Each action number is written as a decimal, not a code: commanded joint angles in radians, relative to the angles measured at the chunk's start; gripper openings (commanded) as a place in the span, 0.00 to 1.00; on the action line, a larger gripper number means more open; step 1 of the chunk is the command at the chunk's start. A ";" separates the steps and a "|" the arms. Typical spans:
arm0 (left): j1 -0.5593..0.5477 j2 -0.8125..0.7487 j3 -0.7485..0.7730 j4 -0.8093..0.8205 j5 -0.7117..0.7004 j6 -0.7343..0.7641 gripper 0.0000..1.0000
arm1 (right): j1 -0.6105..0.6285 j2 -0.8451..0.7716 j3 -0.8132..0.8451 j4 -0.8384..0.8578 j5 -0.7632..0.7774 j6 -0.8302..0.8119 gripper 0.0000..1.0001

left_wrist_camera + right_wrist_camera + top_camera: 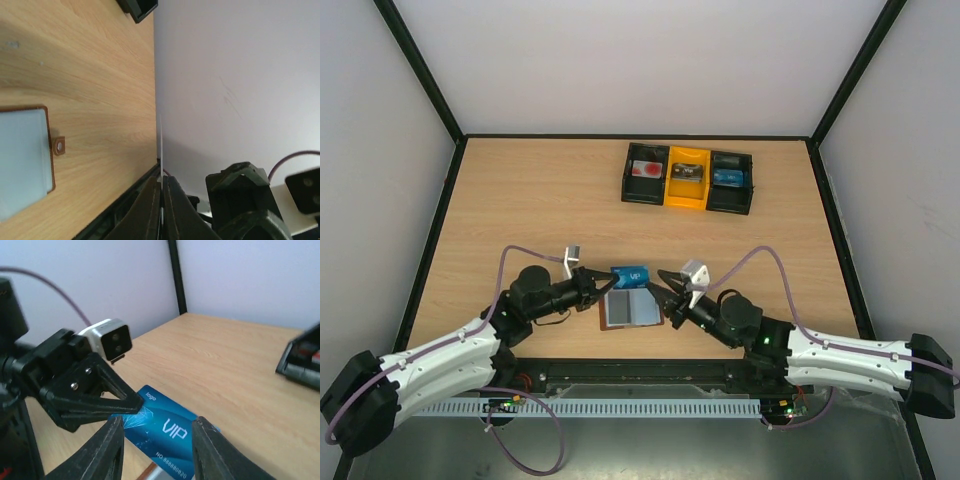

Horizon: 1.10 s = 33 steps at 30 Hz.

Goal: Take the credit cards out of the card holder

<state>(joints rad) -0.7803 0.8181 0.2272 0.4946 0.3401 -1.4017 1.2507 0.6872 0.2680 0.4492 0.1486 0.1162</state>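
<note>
- Over the far edge of the open card holder [631, 309], near the front middle of the table [520, 190]: main risk judged to be a dropped or twisted blue card [165, 432], since it is held by one corner only.
- Likely cause: a thin pinch at that corner, plus any brush from the right fingers [112, 450] on pulling back.
- Second risk: snagging the holder's edge or snap tab [59, 145] and dragging the holder along. Seen lying loose, with no hold on it.
- Third risk: a missed compartment at the black-and-yellow tray [687, 200] on the far side, if that is the drop point. Appears to hold cards already.
- Left fingers [120, 402]: fully closed on the blue card. Seen edge-on from the left wrist as a thin pale line clamped between the tips, clear of the table.
- Right fingers: partly apart, one on each side of the card's other end, apparently gripping nothing. Cannot tell whether a pad grazes the card.
- Card holder: flat and open on the table, pale sleeves up. Cannot tell whether more credit cards remain inside.
</note>
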 commanded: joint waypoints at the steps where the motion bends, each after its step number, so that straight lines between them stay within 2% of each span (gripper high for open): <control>1: 0.003 -0.030 0.020 -0.003 -0.052 0.147 0.03 | 0.008 0.011 0.082 -0.118 0.116 0.445 0.37; 6: 0.003 -0.074 0.007 0.035 -0.056 0.226 0.03 | 0.007 0.073 0.130 -0.195 0.132 0.802 0.38; 9: 0.003 -0.104 -0.015 0.079 -0.042 0.233 0.03 | 0.007 0.105 0.102 -0.108 0.052 0.897 0.41; 12: 0.004 -0.130 -0.020 0.086 -0.028 0.241 0.03 | 0.007 0.142 0.104 -0.096 0.033 0.981 0.45; 16: 0.004 -0.155 -0.022 0.077 -0.022 0.244 0.03 | 0.007 0.163 0.075 -0.022 0.012 1.034 0.50; 20: 0.004 -0.164 -0.024 0.072 -0.011 0.241 0.03 | 0.007 0.143 0.042 0.067 -0.001 1.046 0.42; 22: 0.004 -0.165 -0.028 0.079 -0.004 0.236 0.03 | 0.007 0.133 0.038 0.072 0.009 1.049 0.35; 28: 0.004 -0.158 -0.035 0.108 0.022 0.213 0.03 | 0.007 0.126 0.012 0.096 0.032 1.053 0.25; 33: 0.004 -0.155 -0.054 0.162 0.036 0.179 0.03 | 0.007 0.134 0.011 0.104 0.047 1.059 0.24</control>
<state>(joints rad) -0.7803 0.6636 0.1925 0.5797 0.3515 -1.2026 1.2507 0.8234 0.2863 0.5114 0.1608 1.1584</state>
